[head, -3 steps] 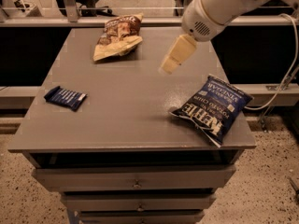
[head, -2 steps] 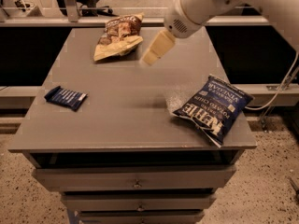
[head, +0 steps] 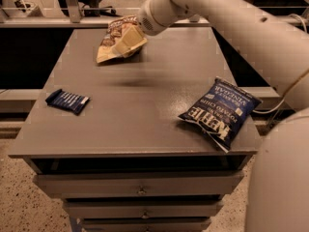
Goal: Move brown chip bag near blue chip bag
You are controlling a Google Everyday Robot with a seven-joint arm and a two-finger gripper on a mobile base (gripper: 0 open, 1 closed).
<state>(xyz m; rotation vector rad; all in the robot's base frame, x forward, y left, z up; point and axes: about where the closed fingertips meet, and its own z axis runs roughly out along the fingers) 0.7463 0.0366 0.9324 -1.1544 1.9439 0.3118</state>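
Over the far edge of the table, the gripper overlaps the brown chip bag; whether it is open or closed cannot be told. Well apart, the blue chip bag lies at the near right, with a small blue packet at the left.

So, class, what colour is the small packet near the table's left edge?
Packet: dark blue, pale stripes, camera view. Gripper at brown chip bag.
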